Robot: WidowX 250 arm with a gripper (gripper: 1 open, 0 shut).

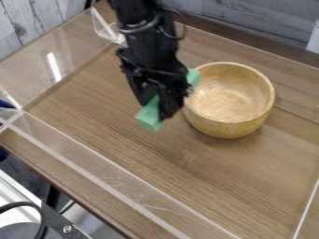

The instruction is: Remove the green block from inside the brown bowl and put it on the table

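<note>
The green block (151, 114) hangs a little above the table (88, 112), clamped between the black fingers of my gripper (155, 101), which is shut on it and points nearly straight down. The block's lower end sticks out below the fingers. The brown bowl (232, 101) stands just to the right of the gripper, upright, with nothing visible inside; the arm covers a small part of its left rim.
Low clear acrylic walls (75, 154) run around the tabletop, close along the front left and far sides. Bare wood lies in front of and to the left of the gripper.
</note>
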